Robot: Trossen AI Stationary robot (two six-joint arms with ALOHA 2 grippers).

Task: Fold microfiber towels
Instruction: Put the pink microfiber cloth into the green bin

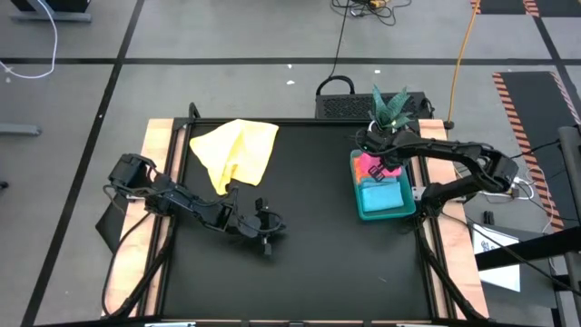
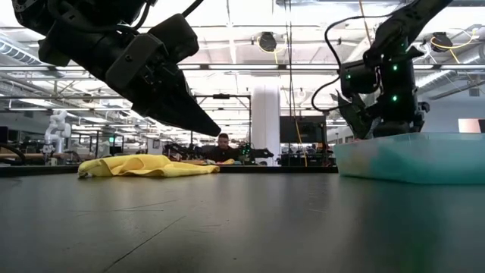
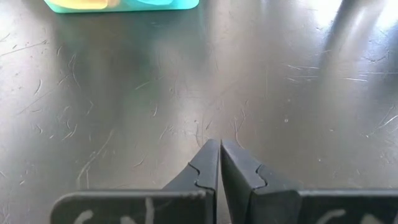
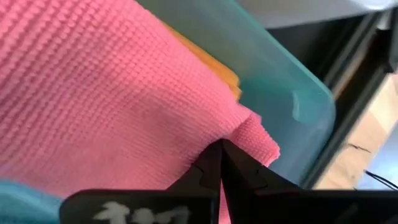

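A crumpled yellow microfiber towel (image 1: 236,150) lies spread on the black table at the far left; it also shows in the low view (image 2: 148,165). A green tray (image 1: 407,211) at the right holds a pink towel (image 1: 366,166) and a light blue towel (image 1: 381,195). In the right wrist view a strip of orange-yellow cloth (image 4: 214,65) shows beneath the pink towel (image 4: 106,93). My right gripper (image 4: 221,144) is shut, pointing down into the tray at the pink towel. My left gripper (image 3: 220,143) is shut above bare table near the middle (image 1: 270,238). My right gripper's shut fingertips (image 4: 211,155) stand at the pink towel's folded edge near a corner (image 4: 252,134), coming from above and slanting down into the tray. Whether they touch the cloth or have any of it between them, I cannot tell.
The tray's wall (image 4: 292,87) rises close beside my right gripper. A green spiky plant (image 1: 390,107) and a black box (image 1: 349,104) stand beyond the table's far edge. Bare black table (image 1: 309,263) lies between the arms. A person (image 2: 222,148) sits far behind.
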